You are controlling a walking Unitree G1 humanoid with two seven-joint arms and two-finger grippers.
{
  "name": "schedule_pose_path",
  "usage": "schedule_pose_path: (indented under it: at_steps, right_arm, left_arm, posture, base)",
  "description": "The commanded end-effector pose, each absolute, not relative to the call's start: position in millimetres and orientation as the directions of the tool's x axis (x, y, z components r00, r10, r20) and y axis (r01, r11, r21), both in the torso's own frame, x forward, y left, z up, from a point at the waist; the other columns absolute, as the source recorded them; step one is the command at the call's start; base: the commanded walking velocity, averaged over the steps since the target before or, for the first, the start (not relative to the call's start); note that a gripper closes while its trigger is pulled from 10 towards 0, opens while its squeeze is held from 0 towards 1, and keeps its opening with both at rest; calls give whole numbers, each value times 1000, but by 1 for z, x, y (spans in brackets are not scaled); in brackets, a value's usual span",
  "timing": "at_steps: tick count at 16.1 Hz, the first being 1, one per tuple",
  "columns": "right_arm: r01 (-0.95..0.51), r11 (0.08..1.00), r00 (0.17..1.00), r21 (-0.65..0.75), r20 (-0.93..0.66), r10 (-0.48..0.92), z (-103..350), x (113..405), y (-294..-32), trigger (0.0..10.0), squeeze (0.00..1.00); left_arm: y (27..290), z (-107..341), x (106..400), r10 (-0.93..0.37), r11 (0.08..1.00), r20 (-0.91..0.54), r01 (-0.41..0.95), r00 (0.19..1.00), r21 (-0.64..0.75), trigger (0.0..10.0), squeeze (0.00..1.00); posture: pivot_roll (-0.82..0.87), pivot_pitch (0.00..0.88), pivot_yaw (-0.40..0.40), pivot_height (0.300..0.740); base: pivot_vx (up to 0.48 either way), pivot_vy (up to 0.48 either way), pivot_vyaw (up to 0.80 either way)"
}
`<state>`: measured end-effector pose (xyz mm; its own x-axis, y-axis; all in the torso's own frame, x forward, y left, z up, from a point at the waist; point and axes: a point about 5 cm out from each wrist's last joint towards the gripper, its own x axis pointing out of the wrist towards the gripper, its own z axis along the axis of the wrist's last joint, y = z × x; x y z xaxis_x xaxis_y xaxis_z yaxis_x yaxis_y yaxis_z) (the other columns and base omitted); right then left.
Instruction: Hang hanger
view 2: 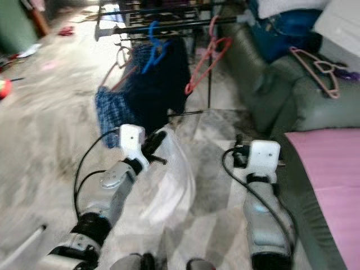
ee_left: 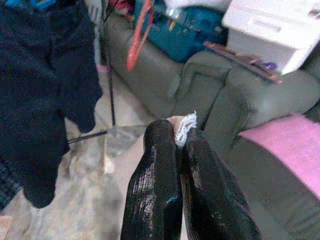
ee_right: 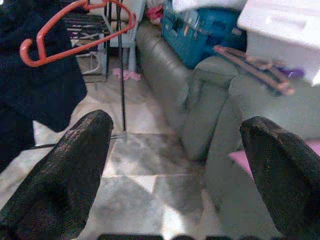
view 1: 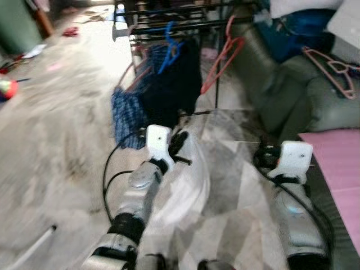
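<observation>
The left pincer (ee_left: 176, 150) is clenched on a pale white garment (view 1: 183, 188) — presumably on its hanger, though blur hides that. The black metal clothes rack (view 1: 169, 25) stands ahead of it; this looks like the approach, calling for a lift to the rail. The right pincer (ee_right: 175, 165) is released, grasping nothing.

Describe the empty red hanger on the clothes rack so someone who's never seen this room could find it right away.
Find the black metal clothes rack standing on the marble floor beside the grey-green sofa. At the rack's sofa end hangs a thin red plastic hanger, tilted. Unlike the blue hanger next to it, which sits over a dark garment, the red one carries nothing.
</observation>
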<state>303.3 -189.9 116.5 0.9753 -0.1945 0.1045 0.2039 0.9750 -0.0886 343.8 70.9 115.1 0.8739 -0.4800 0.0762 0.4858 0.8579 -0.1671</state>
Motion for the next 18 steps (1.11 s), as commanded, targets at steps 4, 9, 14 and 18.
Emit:
schedule_pose_path:
  at_steps: [4,9,14,18]
  right_arm:
    - [191,978,978,-88,98,-182,114,304,-187,10000,0]
    - [198,977,977,-85,100,-189,113,303,-188,10000,0]
    - [211,974,974,-85,107,-202,115,303,-191,10000,0]
    - [224,971,971,-88,108,-215,115,303,-192,10000,0]
  left_arm:
    - [73,113,343,-473,863,71,478,878,-163,10000,0]
    - [72,112,342,-478,861,66,482,876,-163,10000,0]
    - [68,112,341,-487,856,66,491,871,-161,10000,0]
    - [67,111,340,-486,857,57,488,872,-166,10000,0]
  posture:
    - [-33,196,53,740]
    - [-37,200,60,740]
    - [-40,201,61,740]
    - [-44,206,59,740]
  base:
    - [331,275,0]
    - [318,305,0]
    - [313,316,0]
    - [217,135,0]
